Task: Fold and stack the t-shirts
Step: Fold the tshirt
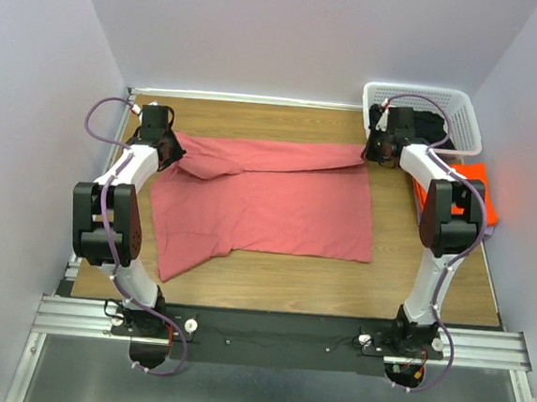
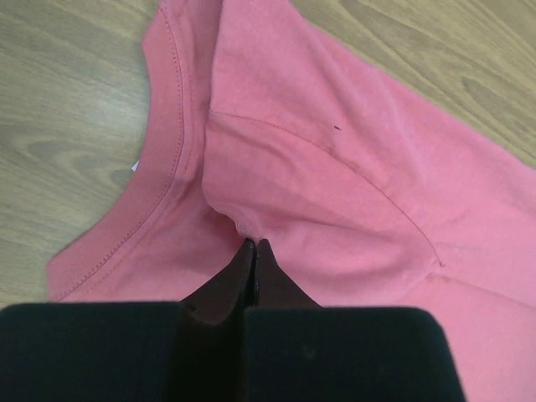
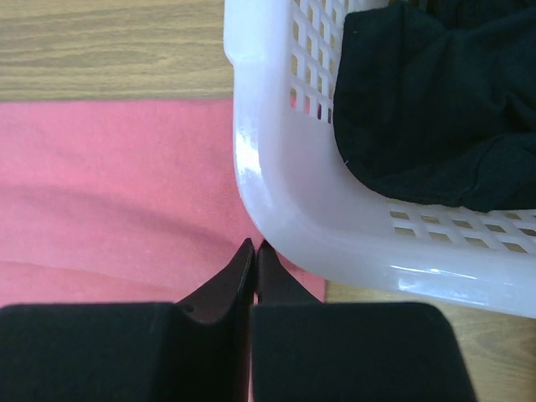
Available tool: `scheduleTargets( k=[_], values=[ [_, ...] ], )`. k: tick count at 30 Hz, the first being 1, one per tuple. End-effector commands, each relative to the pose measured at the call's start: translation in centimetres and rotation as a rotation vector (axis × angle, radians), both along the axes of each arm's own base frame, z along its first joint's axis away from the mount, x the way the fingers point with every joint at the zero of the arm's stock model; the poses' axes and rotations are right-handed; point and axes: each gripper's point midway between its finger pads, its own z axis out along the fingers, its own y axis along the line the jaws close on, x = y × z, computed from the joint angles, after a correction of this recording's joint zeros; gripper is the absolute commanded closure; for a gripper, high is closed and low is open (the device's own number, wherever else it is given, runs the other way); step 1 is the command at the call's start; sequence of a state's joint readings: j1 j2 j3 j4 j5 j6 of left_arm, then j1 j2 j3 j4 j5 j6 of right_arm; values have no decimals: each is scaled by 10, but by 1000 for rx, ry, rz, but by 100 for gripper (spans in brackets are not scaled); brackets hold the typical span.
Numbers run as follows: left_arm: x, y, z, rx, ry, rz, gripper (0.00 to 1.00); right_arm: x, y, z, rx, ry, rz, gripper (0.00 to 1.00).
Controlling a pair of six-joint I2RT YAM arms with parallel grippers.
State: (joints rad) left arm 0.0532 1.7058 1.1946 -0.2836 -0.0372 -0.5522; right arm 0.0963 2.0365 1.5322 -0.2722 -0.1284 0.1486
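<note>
Ok, I think we're mid first fold. The dusty pink-red cloth t-shirt (image 1: 277,206) lies spread on the wooden table (image 1: 430,290), top edge turned over. Both arms reach far. L gripper (image 2: 254,249) pinches cloth by the collar. R gripper (image 3: 255,249) sits at the corner beside the white plastic lattice basket (image 3: 276,209), jaws nearly together; can't tell if cloth's inside. Next: lay the edge down flat, then let go.
</note>
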Motion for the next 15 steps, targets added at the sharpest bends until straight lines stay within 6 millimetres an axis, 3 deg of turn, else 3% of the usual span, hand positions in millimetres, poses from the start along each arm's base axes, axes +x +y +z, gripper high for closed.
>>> scheduleTargets(
  k=[1,11,15],
  values=[
    [6,6,12,-1,-47,28,100,-3,-9,-23,-30,39,-23,92],
    [-2,17,5,37,-21,57,100,-14,-17,-49,-55,100,-64,87],
    [-5,15,10,27,-33,52,99,-19,-15,-45,-39,102,-73,66]
  ],
)
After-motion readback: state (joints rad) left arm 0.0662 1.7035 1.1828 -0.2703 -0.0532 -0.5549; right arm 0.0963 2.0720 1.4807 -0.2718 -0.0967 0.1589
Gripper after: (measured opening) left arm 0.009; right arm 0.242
